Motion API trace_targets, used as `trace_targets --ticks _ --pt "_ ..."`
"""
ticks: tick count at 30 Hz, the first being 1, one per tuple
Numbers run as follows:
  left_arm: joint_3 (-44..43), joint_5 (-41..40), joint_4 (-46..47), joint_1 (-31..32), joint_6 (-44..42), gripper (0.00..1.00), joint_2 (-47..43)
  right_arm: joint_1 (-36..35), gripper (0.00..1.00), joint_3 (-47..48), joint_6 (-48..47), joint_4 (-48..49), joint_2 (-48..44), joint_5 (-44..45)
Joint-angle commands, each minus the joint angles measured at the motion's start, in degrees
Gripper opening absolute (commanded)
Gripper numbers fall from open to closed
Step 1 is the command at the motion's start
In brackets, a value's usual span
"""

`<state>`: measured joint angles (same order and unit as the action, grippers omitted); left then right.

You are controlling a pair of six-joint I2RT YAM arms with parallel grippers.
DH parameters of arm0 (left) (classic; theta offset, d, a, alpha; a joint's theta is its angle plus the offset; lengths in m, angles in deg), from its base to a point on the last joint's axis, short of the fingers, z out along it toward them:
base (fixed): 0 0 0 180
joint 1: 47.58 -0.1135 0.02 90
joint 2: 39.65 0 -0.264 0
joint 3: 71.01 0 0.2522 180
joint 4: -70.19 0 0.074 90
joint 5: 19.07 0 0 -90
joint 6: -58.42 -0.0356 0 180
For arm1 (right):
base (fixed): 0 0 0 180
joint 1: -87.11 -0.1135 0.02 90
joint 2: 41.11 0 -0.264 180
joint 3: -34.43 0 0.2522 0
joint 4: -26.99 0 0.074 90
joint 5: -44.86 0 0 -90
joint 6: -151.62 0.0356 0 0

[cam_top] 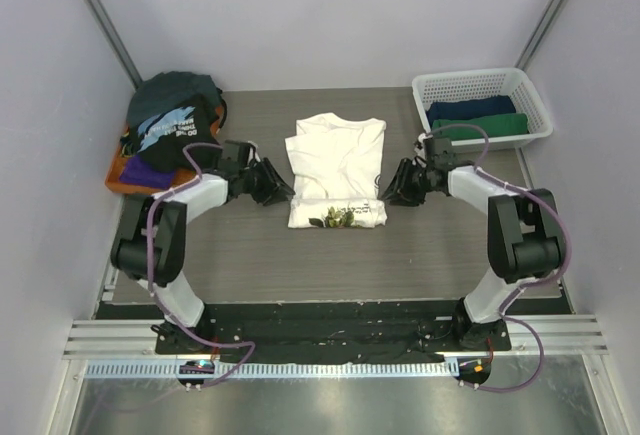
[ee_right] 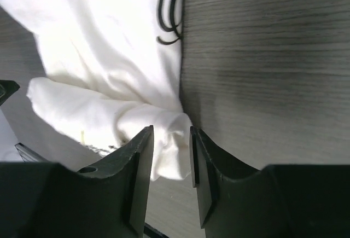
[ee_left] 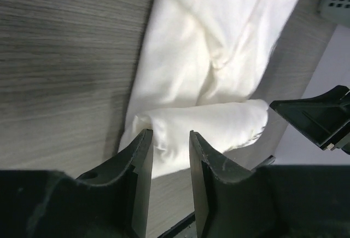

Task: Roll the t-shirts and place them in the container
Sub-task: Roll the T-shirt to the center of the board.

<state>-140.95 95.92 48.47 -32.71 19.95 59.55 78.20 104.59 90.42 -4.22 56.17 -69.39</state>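
The cream-white t-shirt [cam_top: 337, 155] lies on the desk [cam_top: 250, 255] between the two hands, its near hem rolled into a short tube. The left hand [ee_left: 170, 135] has its fingers apart with one end of the roll right at their tips, unclamped, and the right hand [ee_right: 172, 131] stands parted the same way at the other end. Beyond the left hand dark t-shirts [cam_top: 180, 105] are heaped on an orange tray [cam_top: 118, 177]; beyond the right hand a white basket [cam_top: 470, 77] holds folded ones.
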Motion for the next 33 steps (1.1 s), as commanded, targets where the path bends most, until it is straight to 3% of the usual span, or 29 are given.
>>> trace_targets --ticks 1,3,4,7,10,19,23,28,33 --pt "2.6 -6.3 1.2 0.8 -1.8 0.37 -14.1 0.0 0.38 1.0 -0.8 -1.4 -11.2 -1.6" --pt "4.5 -7.1 1.3 2.5 -1.4 0.36 -16.7 -0.1 0.34 -0.8 0.4 1.5 -13.3 -6.2" --pt "4.9 -7.2 1.4 3.2 -1.3 0.35 -17.5 -0.3 0.26 -2.9 1.2 2.8 -14.6 -8.2" --pt "7.3 -4.2 5.4 6.6 0.5 0.2 -18.3 -2.0 0.1 -7.3 5.5 10.0 -15.5 -15.0" --pt "8.2 -0.8 9.7 9.2 1.6 0.09 -15.7 -6.0 0.01 -11.3 11.5 22.9 -14.3 -19.8" --pt "5.1 2.3 17.6 9.9 0.9 0.01 -5.0 -11.0 0.01 -10.2 18.7 38.0 -3.1 -22.3" --pt "2.9 1.8 17.8 8.6 0.1 0.0 0.9 -9.9 0.01 -4.6 15.9 34.9 6.1 -22.4" --pt "3.1 1.3 20.8 6.5 0.5 0.0 7.3 -6.7 0.01 -3.2 17.6 40.1 17.4 -23.6" --pt "2.4 0.2 22.0 5.7 0.2 0.0 9.6 -4.0 0.01 -2.3 17.8 41.7 20.9 -24.4"
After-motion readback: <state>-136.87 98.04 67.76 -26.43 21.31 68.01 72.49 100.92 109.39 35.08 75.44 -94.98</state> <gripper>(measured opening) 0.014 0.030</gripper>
